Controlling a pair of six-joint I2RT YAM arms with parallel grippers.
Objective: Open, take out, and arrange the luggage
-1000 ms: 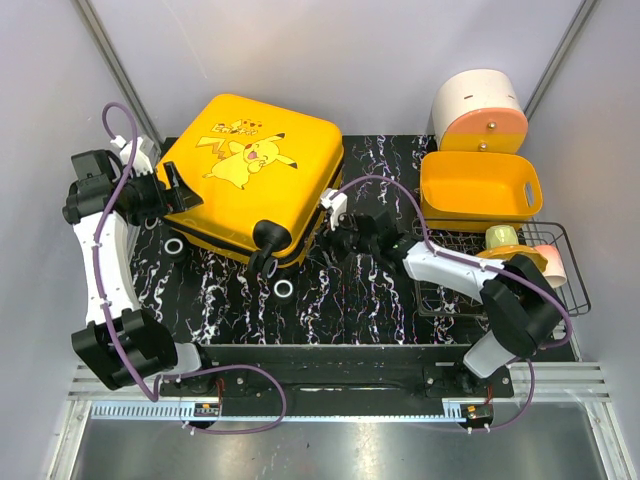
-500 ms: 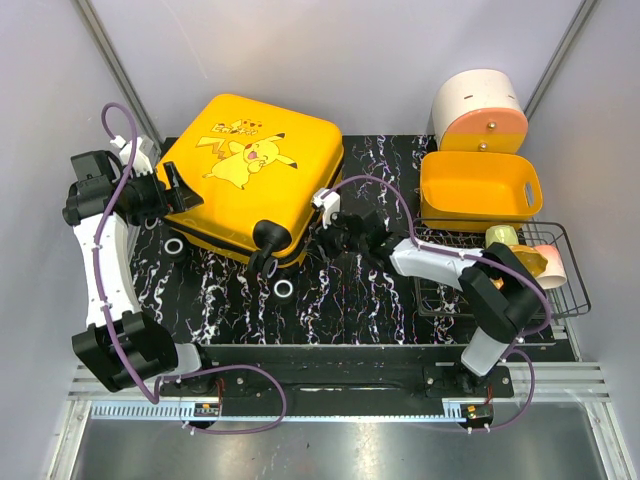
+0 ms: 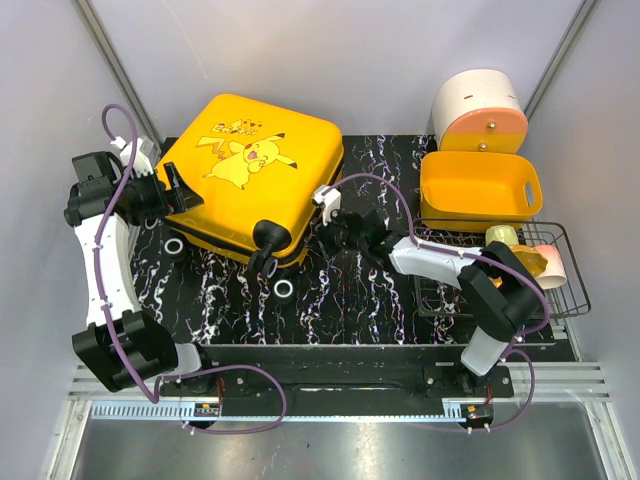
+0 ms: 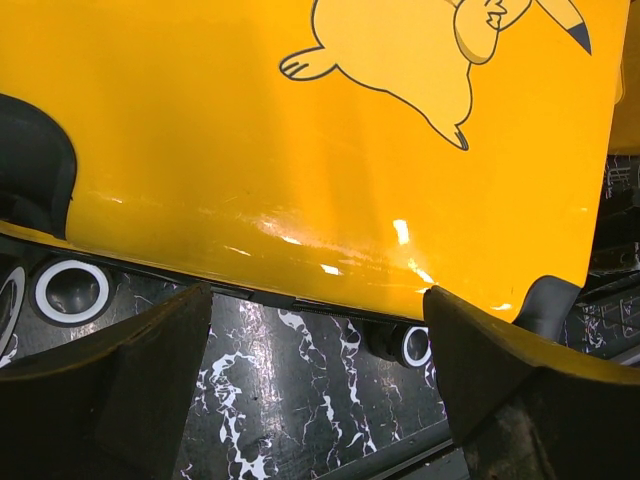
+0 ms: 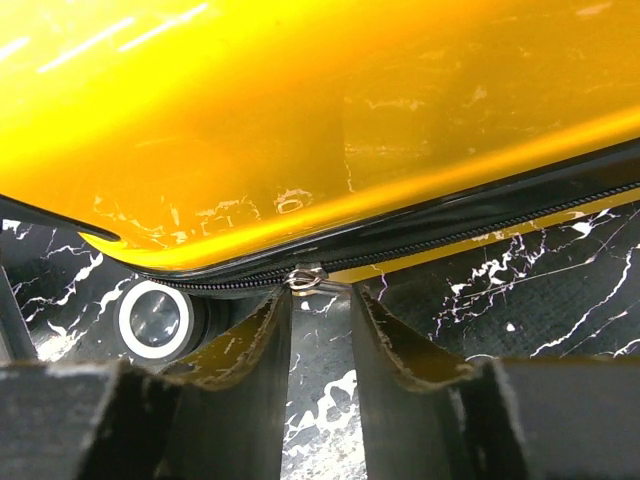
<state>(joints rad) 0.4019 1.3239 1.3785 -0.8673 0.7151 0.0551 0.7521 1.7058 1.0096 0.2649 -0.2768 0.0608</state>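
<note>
The luggage (image 3: 250, 165) is a glossy yellow hard-shell case with a cartoon print. It lies flat and zipped shut on the black marbled table, back left. My left gripper (image 3: 177, 190) is at its left side, open wide, with the shell's lower edge (image 4: 300, 150) just beyond the fingertips (image 4: 315, 300). My right gripper (image 3: 332, 232) is at the case's right front edge. Its jaws (image 5: 320, 295) stand a narrow gap apart, tips against the black zipper line. The small metal zipper pull (image 5: 306, 280) lies between the tips, by the left finger.
A yellow plastic basket (image 3: 480, 190) and a white-and-orange round container (image 3: 480, 110) stand at the back right. A black wire basket (image 3: 565, 285) with small items sits at the right edge. The case's black-and-white wheels (image 3: 283, 288) stick out along its front edge.
My right gripper has moved left up to the case's zipper edge and its jaws have narrowed. The left arm and the case have not moved.
</note>
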